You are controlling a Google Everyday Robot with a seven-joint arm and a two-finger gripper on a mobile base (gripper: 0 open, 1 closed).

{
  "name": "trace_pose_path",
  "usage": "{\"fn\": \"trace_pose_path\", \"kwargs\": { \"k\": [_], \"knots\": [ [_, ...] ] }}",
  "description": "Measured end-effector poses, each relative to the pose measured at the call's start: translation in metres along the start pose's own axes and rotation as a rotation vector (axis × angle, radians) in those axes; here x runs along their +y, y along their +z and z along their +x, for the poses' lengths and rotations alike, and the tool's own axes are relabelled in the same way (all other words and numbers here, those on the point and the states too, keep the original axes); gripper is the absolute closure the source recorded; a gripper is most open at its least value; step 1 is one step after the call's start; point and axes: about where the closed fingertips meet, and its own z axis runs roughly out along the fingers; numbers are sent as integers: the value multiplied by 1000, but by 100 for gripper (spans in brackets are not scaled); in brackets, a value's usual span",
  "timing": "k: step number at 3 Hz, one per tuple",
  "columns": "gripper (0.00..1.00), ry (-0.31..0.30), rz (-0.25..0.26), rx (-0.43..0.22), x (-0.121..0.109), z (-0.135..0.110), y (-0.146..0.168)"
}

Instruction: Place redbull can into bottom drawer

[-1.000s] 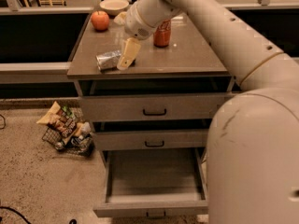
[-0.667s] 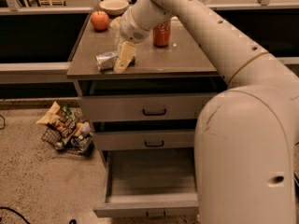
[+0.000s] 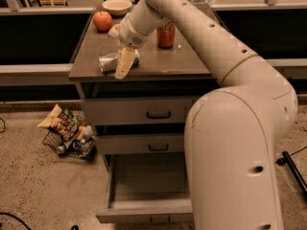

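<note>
one end effector [image 3: 123, 65] at redbull can [image 3: 107, 62] (label unreadable); bottom drawer [image 3: 144, 212] open.

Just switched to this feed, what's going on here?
The arm is stretched over the cabinet top, with the end effector down at the redbull can. The can lies on its side near the front left edge and has not been lifted yet. The bottom drawer is pulled open below. A red can, an apple and a bowl also sit on top.
</note>
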Motion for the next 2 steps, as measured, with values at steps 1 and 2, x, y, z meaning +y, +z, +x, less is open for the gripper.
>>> {"fn": "trace_pose_path", "kwargs": {
  "k": [1,2],
  "knots": [
    [13,4,-39,12,4,6,9],
    [33,9,-69,9,8,10,15]
  ]
}}
